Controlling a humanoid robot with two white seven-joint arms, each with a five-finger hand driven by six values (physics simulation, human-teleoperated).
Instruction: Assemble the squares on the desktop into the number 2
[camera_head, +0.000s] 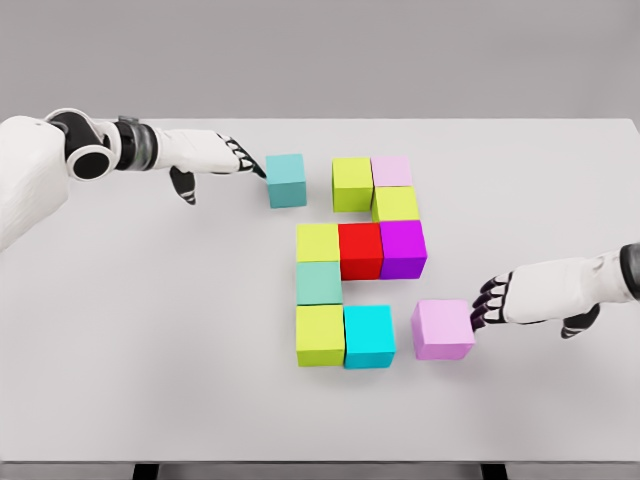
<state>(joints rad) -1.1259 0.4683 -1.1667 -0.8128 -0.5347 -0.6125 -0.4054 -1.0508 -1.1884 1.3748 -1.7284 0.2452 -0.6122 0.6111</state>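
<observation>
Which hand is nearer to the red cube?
Right, slightly. The right hand is beside the pink cube, lower right of the red cube; the left hand is far upper left.

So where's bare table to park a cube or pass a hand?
Bare: gap between teal cube and top yellow-green cube; gap between cyan cube and pink cube; the table's near-left. Crowded: the middle cluster around the red cube.

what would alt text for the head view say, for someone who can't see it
Coloured cubes on a white table nearly form a 2. The left hand touches a loose teal cube at the top left, and the right hand touches a loose pink cube at the bottom right.
</observation>
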